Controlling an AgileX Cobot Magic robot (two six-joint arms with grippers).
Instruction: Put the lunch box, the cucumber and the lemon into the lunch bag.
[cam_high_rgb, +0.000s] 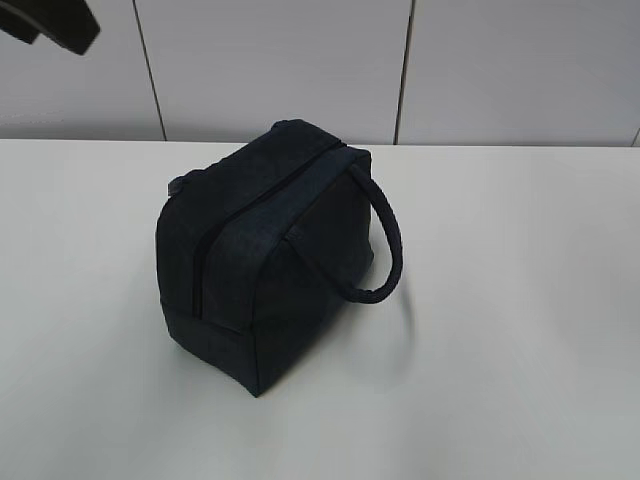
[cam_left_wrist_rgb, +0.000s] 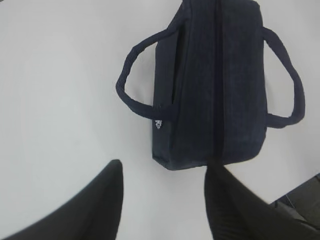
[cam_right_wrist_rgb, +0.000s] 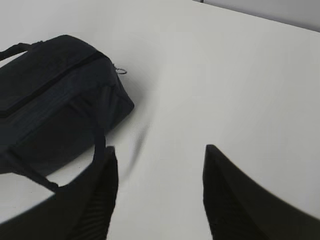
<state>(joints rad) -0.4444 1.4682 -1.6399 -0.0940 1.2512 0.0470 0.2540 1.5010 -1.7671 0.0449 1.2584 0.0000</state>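
The dark navy lunch bag (cam_high_rgb: 265, 260) stands on the white table, its zipper shut along the top, one loop handle hanging toward the right. It also shows in the left wrist view (cam_left_wrist_rgb: 215, 85) with both handles spread and a small white logo, and in the right wrist view (cam_right_wrist_rgb: 50, 105) with its silver ring pull (cam_right_wrist_rgb: 120, 70). My left gripper (cam_left_wrist_rgb: 162, 167) is open and empty, high above the table near the bag's end. My right gripper (cam_right_wrist_rgb: 157, 150) is open and empty beside the bag. The lunch box, cucumber and lemon are out of view.
The white table (cam_high_rgb: 520, 300) stretches bare around the bag. A grey panelled wall (cam_high_rgb: 300, 60) stands behind its far edge. A dark piece of the left arm (cam_high_rgb: 60, 22) shows at the top left corner of the exterior view.
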